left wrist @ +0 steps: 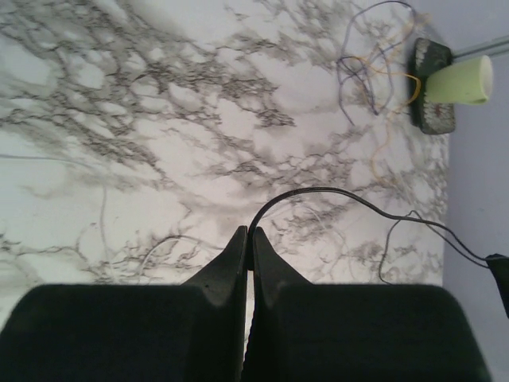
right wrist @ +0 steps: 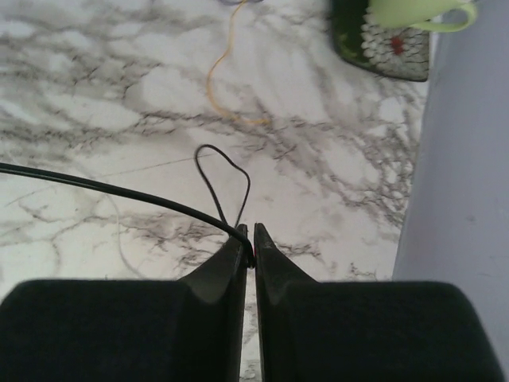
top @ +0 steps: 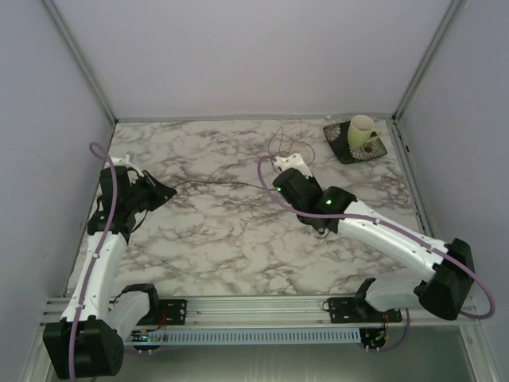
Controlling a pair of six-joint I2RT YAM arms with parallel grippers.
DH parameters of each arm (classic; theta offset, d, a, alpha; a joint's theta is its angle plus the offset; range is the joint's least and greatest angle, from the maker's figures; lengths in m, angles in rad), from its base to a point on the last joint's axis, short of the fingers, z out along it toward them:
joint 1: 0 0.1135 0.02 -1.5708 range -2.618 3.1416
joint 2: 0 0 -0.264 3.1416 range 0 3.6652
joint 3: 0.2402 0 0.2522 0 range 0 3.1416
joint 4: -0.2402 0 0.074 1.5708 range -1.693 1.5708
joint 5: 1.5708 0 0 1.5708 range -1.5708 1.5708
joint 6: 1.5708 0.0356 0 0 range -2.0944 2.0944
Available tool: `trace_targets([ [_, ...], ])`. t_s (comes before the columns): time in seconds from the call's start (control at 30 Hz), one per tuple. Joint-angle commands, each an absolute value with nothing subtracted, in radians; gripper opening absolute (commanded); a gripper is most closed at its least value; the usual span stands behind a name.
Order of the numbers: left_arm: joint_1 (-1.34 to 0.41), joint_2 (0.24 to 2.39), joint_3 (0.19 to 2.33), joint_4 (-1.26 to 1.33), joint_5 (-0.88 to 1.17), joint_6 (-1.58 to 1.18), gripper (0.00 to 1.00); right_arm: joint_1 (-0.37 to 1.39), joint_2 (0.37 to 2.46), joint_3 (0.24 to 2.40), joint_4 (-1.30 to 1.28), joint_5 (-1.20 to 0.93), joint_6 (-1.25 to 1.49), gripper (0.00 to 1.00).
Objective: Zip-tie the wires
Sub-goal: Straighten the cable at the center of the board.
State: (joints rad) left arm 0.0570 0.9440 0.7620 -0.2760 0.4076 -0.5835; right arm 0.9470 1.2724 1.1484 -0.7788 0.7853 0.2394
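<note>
The wires are thin dark strands. One black wire runs across the marble between my two grippers. My left gripper is shut on one end of it, and the strand arcs away to the right. My right gripper is shut on the other end, and the strand leaves to the left. A thin loop lies just ahead of its tips. More loose wires, purple and yellow among them, curl on the table beyond the right gripper.
A pale green cup stands on a dark patterned saucer at the back right corner, also seen as the cup and the saucer. Grey walls close the table on three sides, with a metal rail along the front.
</note>
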Motion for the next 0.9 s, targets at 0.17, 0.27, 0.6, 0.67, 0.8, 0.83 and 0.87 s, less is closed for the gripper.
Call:
trace_targets([
  [0.17,0.063,0.986,0.822,-0.445,0.171,-0.46,0.0,0.952,1.434,1.1,-0.6,0.555,0.212,0.07],
  [0.27,0.071,0.99,0.834,-0.486,0.088,-0.426,0.0,0.954,1.49,1.103,-0.57,0.499,0.199,0.08],
  [0.6,0.1,1.005,0.804,-0.515,-0.084,-0.396,0.0,0.962,1.669,1.151,-0.528,0.393,0.16,0.13],
  [0.67,0.114,1.008,0.795,-0.504,-0.101,-0.411,0.0,0.968,1.693,1.18,-0.525,0.388,0.159,0.13],
  [0.8,0.144,0.993,0.773,-0.485,-0.138,-0.429,0.0,0.973,1.727,1.214,-0.512,0.362,0.149,0.13],
  [0.83,0.152,0.994,0.771,-0.488,-0.157,-0.432,0.0,0.974,1.737,1.221,-0.51,0.357,0.147,0.14],
  [0.87,0.159,0.995,0.769,-0.492,-0.182,-0.436,0.0,0.975,1.747,1.229,-0.509,0.356,0.144,0.15],
])
